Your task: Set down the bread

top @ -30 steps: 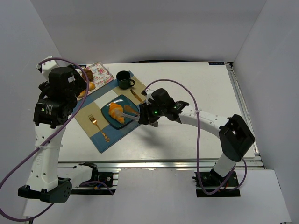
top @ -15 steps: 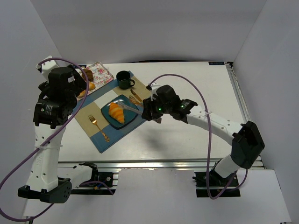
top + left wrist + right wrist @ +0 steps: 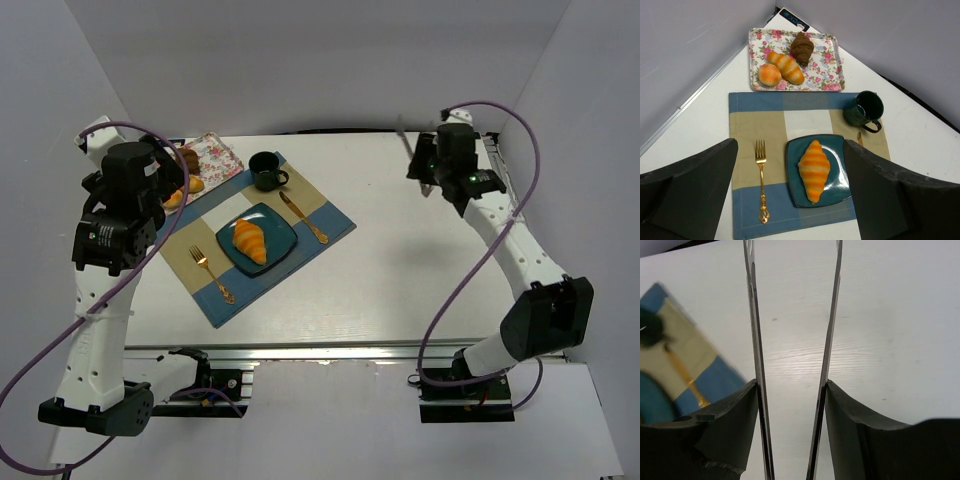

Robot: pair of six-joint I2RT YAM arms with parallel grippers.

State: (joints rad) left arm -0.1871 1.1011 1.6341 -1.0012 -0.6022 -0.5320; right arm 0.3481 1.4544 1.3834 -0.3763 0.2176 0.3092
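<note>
My right gripper [image 3: 405, 135] hangs over the far right part of the table [image 3: 420, 270], well away from the place setting. Its two long thin blades stand apart with nothing between them. The bread [image 3: 814, 170], a golden-orange ridged croissant, lies in the middle of the square teal plate [image 3: 837, 152], touched by neither arm. The plate sits on a blue-and-beige placemat [image 3: 757, 117]. A gold fork [image 3: 761, 185] lies just beside it on the side toward my left arm, and a second gold utensil [image 3: 303, 217] lies on the opposite side, both on the mat. A dark green mug [image 3: 863, 108] stands at the mat's far corner. My left gripper [image 3: 790, 150] hovers above the setting, its dark fingers [image 3: 695, 185] spread wide and holding nothing. Beyond the mat, a floral tray [image 3: 832, 65] carries a dark brown pastry [image 3: 802, 47], a striped roll [image 3: 785, 67] and a round bun [image 3: 769, 74].
</note>
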